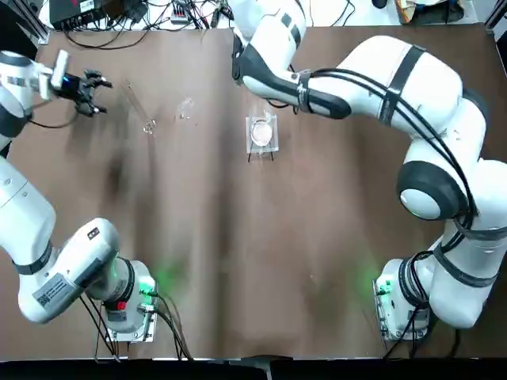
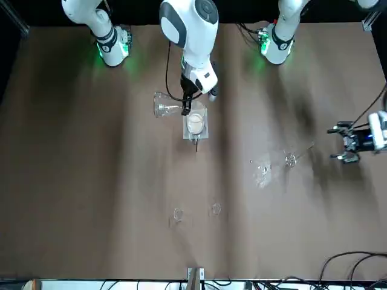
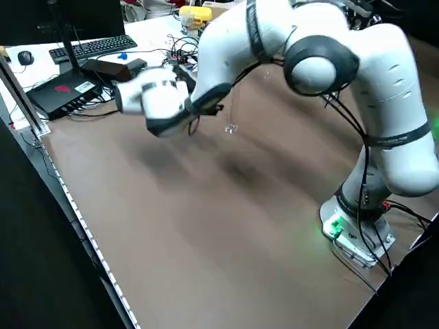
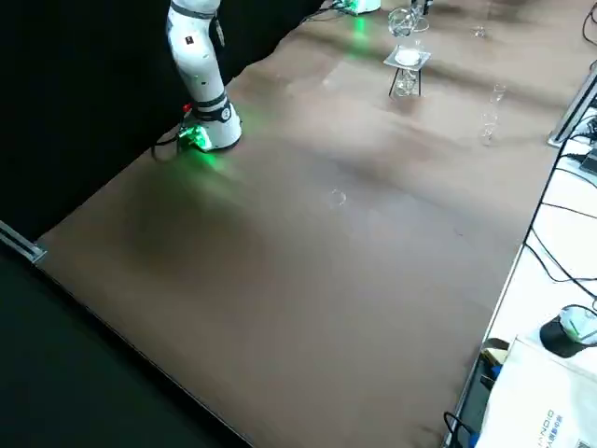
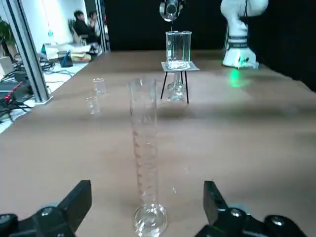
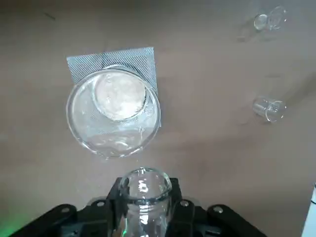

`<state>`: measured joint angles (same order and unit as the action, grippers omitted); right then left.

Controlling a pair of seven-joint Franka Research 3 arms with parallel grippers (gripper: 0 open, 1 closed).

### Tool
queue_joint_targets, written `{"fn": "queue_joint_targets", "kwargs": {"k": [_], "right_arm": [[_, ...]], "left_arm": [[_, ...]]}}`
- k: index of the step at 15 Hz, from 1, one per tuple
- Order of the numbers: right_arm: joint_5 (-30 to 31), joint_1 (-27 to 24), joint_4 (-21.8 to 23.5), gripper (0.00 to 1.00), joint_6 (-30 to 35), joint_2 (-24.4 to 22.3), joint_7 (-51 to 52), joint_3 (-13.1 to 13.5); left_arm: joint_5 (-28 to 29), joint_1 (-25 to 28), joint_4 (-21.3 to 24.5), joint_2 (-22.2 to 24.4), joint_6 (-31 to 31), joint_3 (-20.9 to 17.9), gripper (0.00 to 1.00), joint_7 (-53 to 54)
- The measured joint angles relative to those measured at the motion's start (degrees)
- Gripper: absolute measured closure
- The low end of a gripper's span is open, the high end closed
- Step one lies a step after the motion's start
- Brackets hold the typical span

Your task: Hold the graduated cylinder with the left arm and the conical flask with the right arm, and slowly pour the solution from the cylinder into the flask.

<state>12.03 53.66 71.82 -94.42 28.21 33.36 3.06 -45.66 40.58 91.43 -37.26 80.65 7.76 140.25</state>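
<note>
I see the graduated cylinder (image 5: 144,158) standing upright on the brown table (image 1: 253,261), near the far left corner as the top view shows it, and untouched. My left gripper (image 5: 146,210) is low at the table's left edge with its fingers (image 5: 76,200) spread wide; in the left wrist view the cylinder stands between them but a little farther out, apart from both.

My right gripper (image 6: 143,217) is up over the far middle of the table, clamped on the neck of the conical flask (image 2: 161,107). In the front view the flask is lifted off the table, hanging just beside the beaker (image 6: 113,112). The beaker sits on its white square stand (image 2: 195,124) and holds something pale at the bottom.

Two small glass vials (image 2: 178,214) stand near the far edge, well apart from both arms. Another small clear glass piece (image 2: 262,169) rests close to the cylinder.
</note>
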Motion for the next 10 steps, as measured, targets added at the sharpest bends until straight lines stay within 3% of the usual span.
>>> {"fn": "queue_joint_targets", "kwargs": {"k": [5, 10], "right_arm": [[-4.96, -3.0, -0.09, 0.61, -0.02, -2.29, 2.72, 0.03], [-12.59, -10.73, -0.28, 0.61, -0.04, -5.82, 10.43, 0.28]], "left_arm": [[4.5, -0.73, -1.64, 14.06, -1.08, 0.94, 0.0, -11.42], [12.03, -4.27, -1.57, 25.2, -0.13, 5.03, 0.0, -26.82]]}}
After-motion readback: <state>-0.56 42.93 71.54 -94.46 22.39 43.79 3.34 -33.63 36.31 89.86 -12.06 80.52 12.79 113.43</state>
